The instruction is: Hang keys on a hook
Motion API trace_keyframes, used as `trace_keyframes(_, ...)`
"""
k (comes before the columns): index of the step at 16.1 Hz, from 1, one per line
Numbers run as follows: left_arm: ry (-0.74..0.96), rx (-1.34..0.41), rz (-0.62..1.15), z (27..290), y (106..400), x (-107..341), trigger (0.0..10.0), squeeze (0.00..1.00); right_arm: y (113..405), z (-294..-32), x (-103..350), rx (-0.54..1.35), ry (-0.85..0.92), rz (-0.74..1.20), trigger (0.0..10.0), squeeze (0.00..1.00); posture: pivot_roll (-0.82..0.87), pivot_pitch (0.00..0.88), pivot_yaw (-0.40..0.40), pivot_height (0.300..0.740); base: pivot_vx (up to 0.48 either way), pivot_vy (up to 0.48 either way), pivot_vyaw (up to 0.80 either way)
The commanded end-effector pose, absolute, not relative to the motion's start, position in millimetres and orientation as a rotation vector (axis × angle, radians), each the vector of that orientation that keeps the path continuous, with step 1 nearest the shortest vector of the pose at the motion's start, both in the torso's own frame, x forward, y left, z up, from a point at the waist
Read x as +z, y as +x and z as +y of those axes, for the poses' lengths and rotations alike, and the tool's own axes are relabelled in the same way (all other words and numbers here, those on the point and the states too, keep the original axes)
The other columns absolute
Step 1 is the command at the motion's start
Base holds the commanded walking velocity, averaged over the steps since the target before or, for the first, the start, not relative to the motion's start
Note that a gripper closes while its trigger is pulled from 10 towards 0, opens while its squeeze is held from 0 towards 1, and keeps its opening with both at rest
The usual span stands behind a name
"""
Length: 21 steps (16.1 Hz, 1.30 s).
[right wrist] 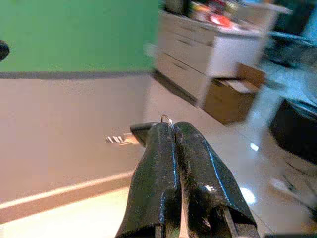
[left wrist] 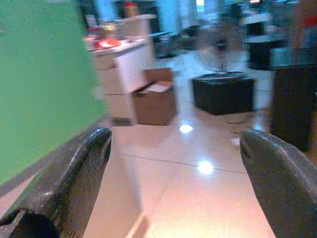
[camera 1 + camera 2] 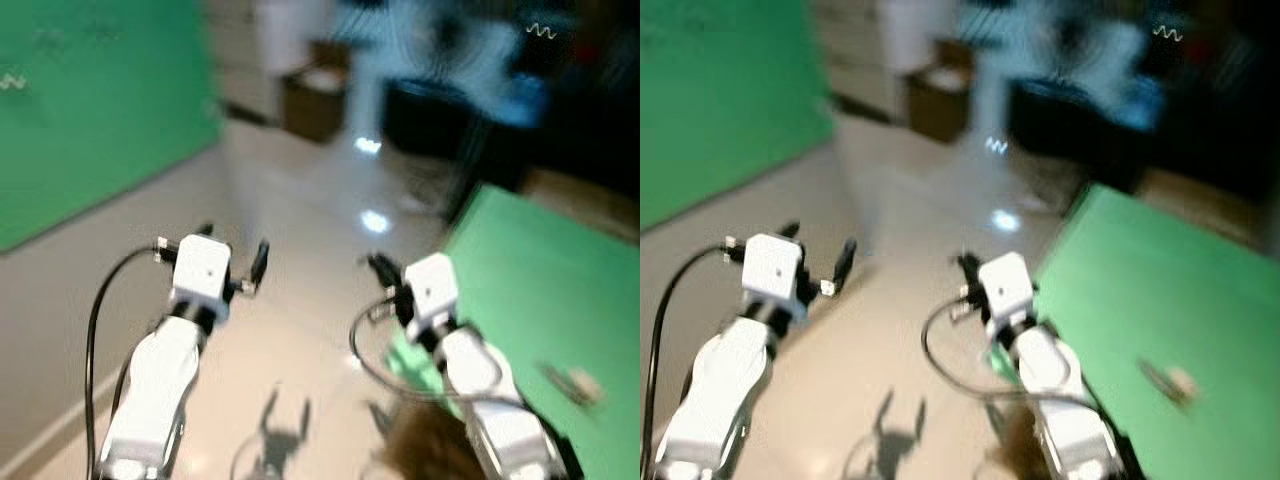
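1. While the right gripper (image 1: 173,130) is clenched on the keys (image 1: 130,137), they stick out sideways from its fingertips, long axis roughly level.
2. Blurred: a dark head, pale toothed blade, thin wire ring above.
3. Left gripper (image 3: 232,250) hangs released over the glossy floor (image 3: 300,250).

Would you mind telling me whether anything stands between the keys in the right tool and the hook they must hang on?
I cannot tell: I can make out no hook. The right tool is shut on the keys, with open tiled floor ahead; the left tool is open.
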<state>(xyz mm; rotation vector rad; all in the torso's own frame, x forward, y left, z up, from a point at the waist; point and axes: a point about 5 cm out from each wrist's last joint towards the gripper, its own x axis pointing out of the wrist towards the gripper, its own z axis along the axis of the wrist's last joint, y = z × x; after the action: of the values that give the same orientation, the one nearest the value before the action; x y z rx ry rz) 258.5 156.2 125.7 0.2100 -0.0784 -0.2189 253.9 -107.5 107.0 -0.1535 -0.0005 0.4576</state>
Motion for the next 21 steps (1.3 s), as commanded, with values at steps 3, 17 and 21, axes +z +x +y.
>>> trace_keyframes(3, 0.209, -0.239, -0.098, 148, 258, 129, 10.0, 0.0, 253, -113, 103, 0.447, -0.146, 0.016, 10.0, 0.0, 0.01, 0.0, 0.0, 0.74, 0.313, 0.0, 0.8)
trace_keyframes(17, 0.207, -0.27, -0.087, 146, 260, 124, 10.0, 0.0, 262, -123, 97, 0.38, -0.174, 0.028, 10.0, 0.0, 0.01, 0.0, 0.006, 0.74, 0.338, 0.0, 0.8)
trace_keyframes(21, 0.174, -0.236, -0.093, 148, 259, 124, 10.0, 0.0, 267, -126, 100, 0.387, -0.186, 0.014, 10.0, 0.0, 0.02, 0.0, -0.014, 0.74, 0.256, 0.0, 0.8)
